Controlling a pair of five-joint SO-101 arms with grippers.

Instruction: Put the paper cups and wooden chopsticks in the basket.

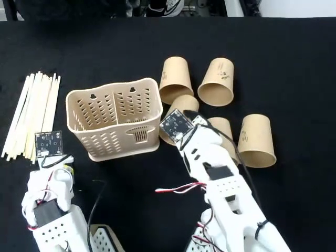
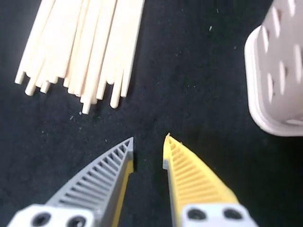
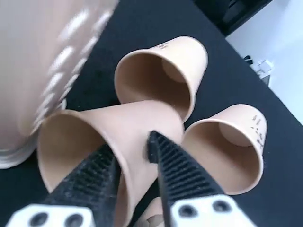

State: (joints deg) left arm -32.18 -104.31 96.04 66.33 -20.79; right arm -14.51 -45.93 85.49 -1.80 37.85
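Left gripper (image 2: 149, 142) of mine hangs over the black table (image 2: 199, 56), its grey and yellow fingers a narrow gap apart with nothing between them. Pale wooden chopsticks (image 2: 80, 47) lie in a loose bundle at the upper left, their cut ends toward my tips but apart from them. A corner of the slotted beige basket (image 2: 279, 71) shows at the right edge.

My right gripper (image 3: 129, 144) is narrowly parted astride the rim of a tan paper cup (image 3: 118, 123) lying on its side mid-frame, one black finger at its mouth, the other over its outer wall. Two more cups lie tipped beyond it, one above (image 3: 161, 71) and one to the right (image 3: 227, 151).

From above, the basket stands upright at centre, the chopsticks left of it and five cups on their sides to its right. My left arm (image 1: 50, 199) rises from the lower left, its wrist at the chopsticks' near ends. My right arm (image 1: 215, 168) slants up from the lower right to the cup just beside the basket.
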